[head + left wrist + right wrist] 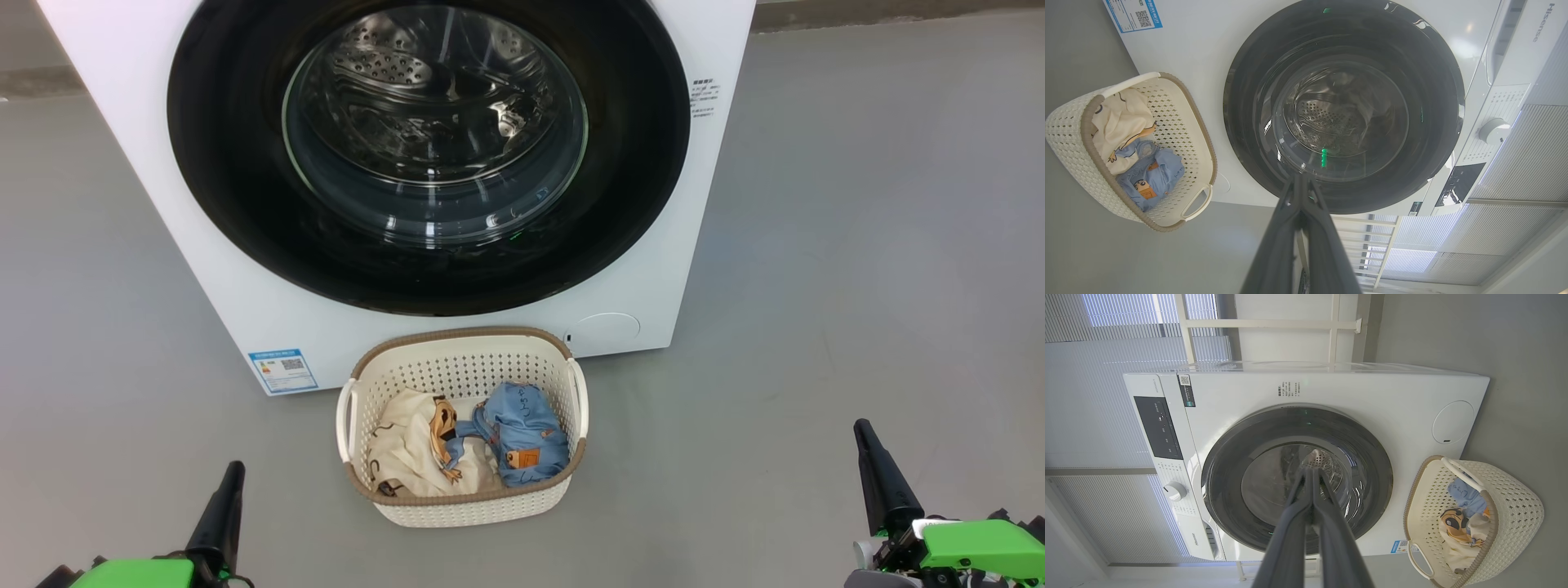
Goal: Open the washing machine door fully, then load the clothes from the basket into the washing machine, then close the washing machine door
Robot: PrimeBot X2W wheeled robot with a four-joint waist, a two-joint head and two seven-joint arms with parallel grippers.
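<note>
Glossy black, the washing machine door point(433, 139) sits shut at twelve o'clock. The basket point(465, 336) holding the clothes point(490, 437) stands just before it at six, handy for loading. The left gripper point(233, 475) at seven and the right gripper point(864, 437) at four rest closed and empty, probably ready to start.

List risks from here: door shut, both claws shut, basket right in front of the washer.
The washing machine door has a glossy rim with no obvious handle; the shut left claw or right claw may slip off it.
The basket sits on the floor close before the door; a reaching claw may knock it.
The clothes overlap; lifting one may drag the other out.
</note>
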